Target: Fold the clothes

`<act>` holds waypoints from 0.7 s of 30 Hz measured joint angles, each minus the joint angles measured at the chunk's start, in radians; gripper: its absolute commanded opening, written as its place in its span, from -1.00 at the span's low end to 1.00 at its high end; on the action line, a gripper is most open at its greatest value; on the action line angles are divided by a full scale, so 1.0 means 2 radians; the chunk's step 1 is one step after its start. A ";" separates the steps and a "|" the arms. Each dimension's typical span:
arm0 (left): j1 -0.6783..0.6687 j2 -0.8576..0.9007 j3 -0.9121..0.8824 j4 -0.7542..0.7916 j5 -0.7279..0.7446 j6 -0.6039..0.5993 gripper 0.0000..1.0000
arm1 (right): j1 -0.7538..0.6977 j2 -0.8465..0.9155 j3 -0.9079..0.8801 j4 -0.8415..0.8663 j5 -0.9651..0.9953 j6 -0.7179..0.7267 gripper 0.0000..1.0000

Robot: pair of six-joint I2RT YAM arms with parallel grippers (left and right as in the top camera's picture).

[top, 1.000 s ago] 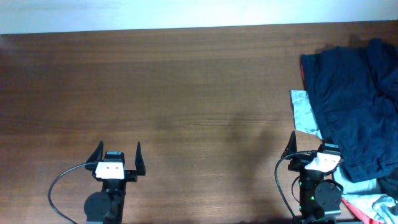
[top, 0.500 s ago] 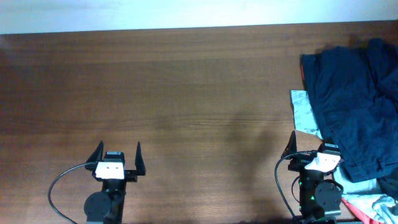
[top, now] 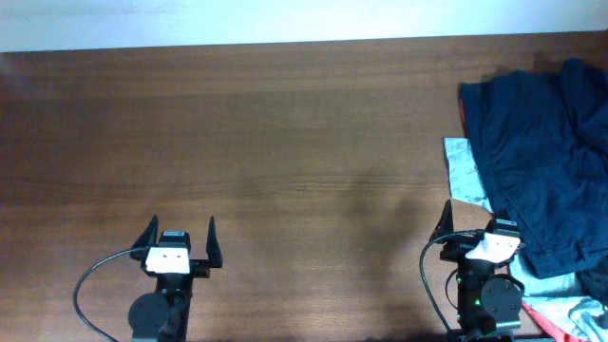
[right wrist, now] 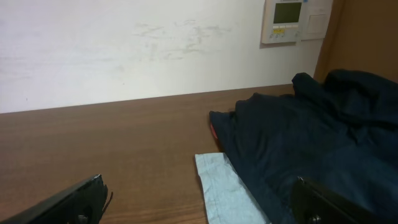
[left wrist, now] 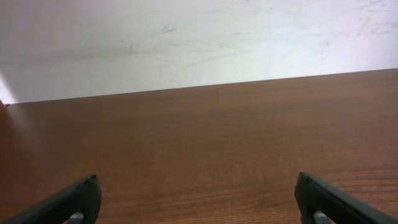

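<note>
**Folding not begun: shorts heaped at the table's right edge**

Your dark navy shorts [top: 541,161] lie in a rumpled heap along the right edge of the table [top: 285,142], running from the far right corner down toward the near one. Neither leg is spread flat and no crease has been made. By my reading the whole job is ahead of you: pull them out to open wood, flatten them, then fold.

The shorts rest on a light blue T-shirt [top: 464,171], whose edge pokes out on the heap's left side. A sliver of a red garment [top: 463,106] shows at the heap's far left corner. More red and pale cloth sits at the near right corner, though it is too cropped there to say whether it is the same pieces.

Your right gripper [top: 472,220] waits at the near edge, just beside the heap, with its jaws spread wide and nothing between them. Your left gripper [top: 180,233] sits at the near edge toward the left, well apart from the clothes, also spread and empty.

The table is dark brown wood grain with a dull sheen. Beyond its far edge stands a scuffed white wall [right wrist: 124,50]. It carries a small control panel [right wrist: 295,18], with a brown surface at its right.
</note>
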 measured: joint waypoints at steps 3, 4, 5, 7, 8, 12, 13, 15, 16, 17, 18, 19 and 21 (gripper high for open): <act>0.000 0.000 0.000 0.000 0.000 0.000 0.98 | 0.000 0.000 0.000 0.000 0.000 0.000 0.97; 0.000 0.000 0.000 0.000 0.000 0.000 0.99 | 0.000 0.000 0.000 0.000 0.000 0.000 0.97; 0.000 0.000 0.000 0.000 0.000 0.000 0.99 | 0.000 0.000 0.000 0.000 0.000 0.000 0.97; 0.000 0.000 0.000 0.000 0.000 0.000 0.98 | 0.000 0.000 0.000 0.000 0.000 0.000 0.97; 0.000 0.000 0.000 0.000 0.000 0.000 0.99 | 0.000 0.000 0.000 0.000 0.000 0.000 0.97; 0.000 0.000 0.000 0.000 0.000 0.000 0.98 | 0.000 0.000 0.000 0.000 0.000 0.000 0.96; 0.000 0.000 0.000 0.000 0.000 0.000 0.98 | 0.000 0.000 0.000 0.000 0.000 0.000 0.97; 0.000 0.000 0.000 0.000 0.000 0.000 0.99 | 0.000 0.000 0.000 0.000 0.000 0.000 0.97; 0.000 0.000 0.000 0.000 0.000 0.000 0.98 | 0.000 0.000 0.000 0.000 0.000 0.000 0.97; 0.000 0.000 0.000 0.000 0.000 0.000 0.98 | 0.000 0.000 0.000 0.000 0.000 0.000 0.97; 0.000 0.000 0.000 0.000 0.000 0.000 0.98 | 0.000 0.000 0.000 0.001 0.001 0.000 0.97; 0.000 0.000 0.000 0.000 0.000 0.000 0.98 | 0.000 0.000 0.000 0.002 0.004 0.000 0.97; 0.000 0.000 0.000 0.000 0.000 0.000 0.98 | 0.000 0.000 0.000 0.003 0.009 0.000 0.97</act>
